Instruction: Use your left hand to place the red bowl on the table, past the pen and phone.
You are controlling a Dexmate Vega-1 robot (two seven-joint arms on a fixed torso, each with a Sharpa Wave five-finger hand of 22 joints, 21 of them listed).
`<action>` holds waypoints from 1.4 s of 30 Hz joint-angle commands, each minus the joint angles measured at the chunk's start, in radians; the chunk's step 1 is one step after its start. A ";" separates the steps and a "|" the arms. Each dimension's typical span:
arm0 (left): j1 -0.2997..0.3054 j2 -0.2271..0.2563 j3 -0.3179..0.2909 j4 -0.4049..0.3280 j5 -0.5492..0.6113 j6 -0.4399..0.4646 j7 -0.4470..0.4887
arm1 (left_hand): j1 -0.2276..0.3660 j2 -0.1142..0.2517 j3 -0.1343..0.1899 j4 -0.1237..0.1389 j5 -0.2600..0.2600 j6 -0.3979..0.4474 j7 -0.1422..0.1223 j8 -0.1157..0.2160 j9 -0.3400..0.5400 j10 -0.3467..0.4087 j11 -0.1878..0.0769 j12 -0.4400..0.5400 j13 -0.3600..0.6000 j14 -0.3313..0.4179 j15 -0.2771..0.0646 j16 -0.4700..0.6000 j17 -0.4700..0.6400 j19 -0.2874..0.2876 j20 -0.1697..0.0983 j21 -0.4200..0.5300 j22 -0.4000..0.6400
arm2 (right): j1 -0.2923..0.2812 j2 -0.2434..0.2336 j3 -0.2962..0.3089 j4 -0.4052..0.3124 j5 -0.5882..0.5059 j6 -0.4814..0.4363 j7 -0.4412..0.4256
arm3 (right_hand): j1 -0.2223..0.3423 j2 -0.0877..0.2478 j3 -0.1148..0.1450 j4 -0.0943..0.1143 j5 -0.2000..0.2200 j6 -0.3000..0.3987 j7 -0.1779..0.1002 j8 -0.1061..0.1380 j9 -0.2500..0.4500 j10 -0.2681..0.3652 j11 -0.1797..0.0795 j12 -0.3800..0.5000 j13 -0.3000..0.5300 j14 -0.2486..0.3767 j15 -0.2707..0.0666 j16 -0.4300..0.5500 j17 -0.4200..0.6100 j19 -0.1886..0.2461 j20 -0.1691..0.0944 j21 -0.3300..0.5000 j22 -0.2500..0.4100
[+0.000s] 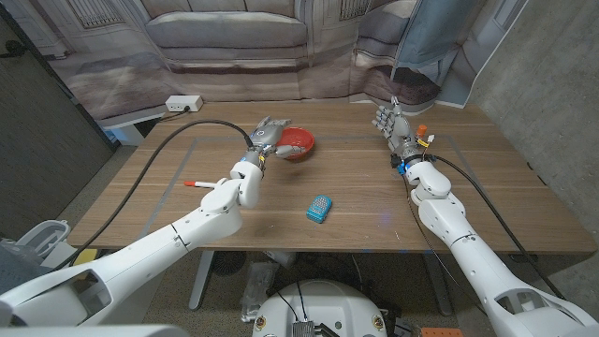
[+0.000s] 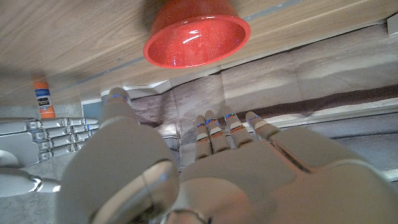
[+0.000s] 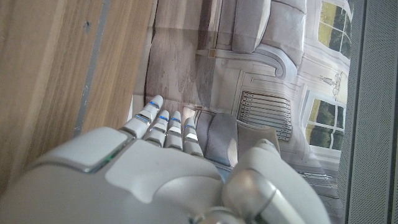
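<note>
Two hands over a wooden table (image 1: 374, 225). Left to right: pen (image 1: 199, 184), white with a red tip, lies near the table's left edge, just left of the left forearm. Left hand (image 1: 269, 134) sits toward the far side, fingers spread and holding nothing; wrist view shows the fingers (image 2: 214, 134) apart, short of the bowl. Red bowl (image 1: 296, 143) stands upright on the table just right of that hand, beyond the pen and phone, with bare wood between it and the far edge. Contact between fingertips and rim: cannot tell from the head view. Phone (image 1: 320, 209) in a blue case lies mid-table, nearer the front edge, well apart from the bowl. Wide open strip of tabletop between bowl and right hand. Right hand (image 1: 394, 124) stands near the far right, fingers straight and together, palm upright, gripping nothing. Small orange-capped bottle (image 1: 421, 132) just beside it.
</note>
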 commanded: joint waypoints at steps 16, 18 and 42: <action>-0.079 -0.002 0.101 -0.005 0.115 0.121 -0.182 | 0.023 0.003 -0.019 -0.004 0.014 0.042 -0.002 0.012 0.003 0.036 -0.002 0.011 0.002 0.036 -0.059 0.011 0.003 0.012 -0.025 0.007 0.001 | -0.007 0.011 0.007 0.000 0.016 0.001 0.012 | 0.011 0.003 -0.007 -0.001 -0.003 0.010 0.002 -0.004 0.003 0.010 0.004 -0.002 0.002 0.012 -0.002 0.000 0.003 0.010 -0.020 -0.002 0.005; -0.081 -0.004 0.108 -0.005 0.128 0.131 -0.191 | 0.026 0.005 -0.019 -0.004 0.015 0.039 -0.003 0.010 0.003 0.033 -0.003 0.009 0.002 0.035 -0.059 0.010 0.003 0.012 -0.022 0.007 0.001 | -0.007 0.012 0.007 0.000 0.019 -0.001 0.014 | 0.010 0.003 -0.007 -0.001 -0.004 0.010 0.002 -0.004 0.003 0.010 0.005 -0.002 0.002 0.013 -0.002 0.001 0.003 0.010 -0.019 -0.002 0.005; -0.113 -0.038 0.170 0.039 0.244 0.197 -0.258 | 0.072 0.030 -0.017 -0.010 0.039 0.025 0.002 -0.004 0.003 0.021 0.002 -0.004 0.002 0.022 -0.052 -0.002 0.004 0.029 -0.036 0.009 0.002 | 0.002 0.025 0.012 0.017 0.025 0.013 0.026 | 0.008 0.003 -0.011 -0.001 -0.005 0.008 0.001 -0.005 0.003 0.016 0.003 -0.002 0.002 0.022 0.001 0.002 0.004 0.017 -0.017 -0.003 0.006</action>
